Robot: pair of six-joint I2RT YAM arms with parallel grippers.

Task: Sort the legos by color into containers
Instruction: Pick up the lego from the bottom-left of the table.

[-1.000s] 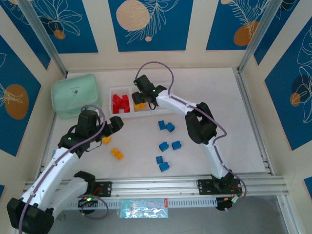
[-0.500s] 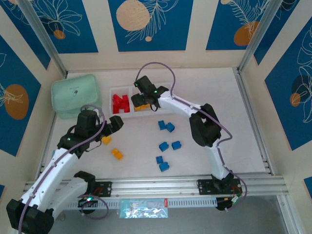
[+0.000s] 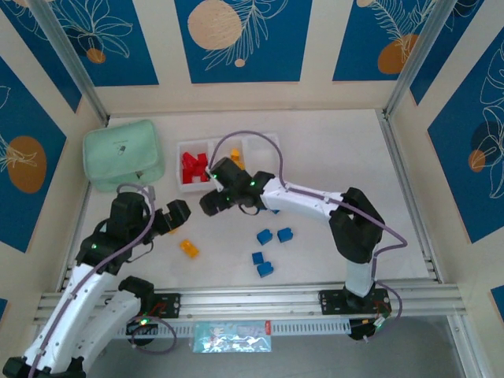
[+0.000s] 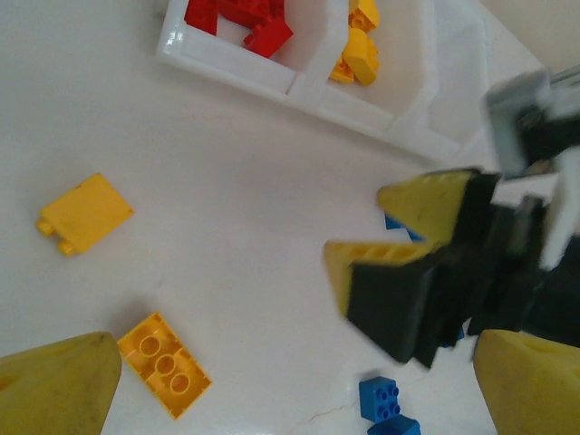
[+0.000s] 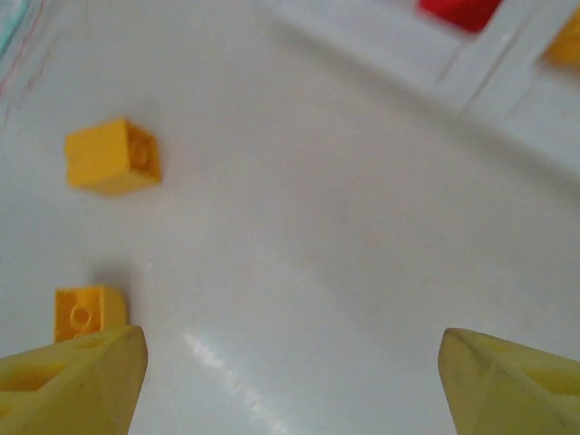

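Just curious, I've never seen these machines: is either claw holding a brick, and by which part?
Nothing is held: the left gripper and the right gripper both stand open and empty.

A white surface (image 3: 331, 157) sits inside cream walls (image 3: 319, 55) hung with blue panels (image 3: 236, 39) showing white leaf outlines and orange circles. Aluminium posts (image 3: 71, 67) brace the back corners, and a metal rail (image 3: 260, 298) runs along the near edge.

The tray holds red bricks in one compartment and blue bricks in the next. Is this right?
Not blue: the tray holds red bricks in one compartment and yellow bricks in the next, as the left wrist view shows.
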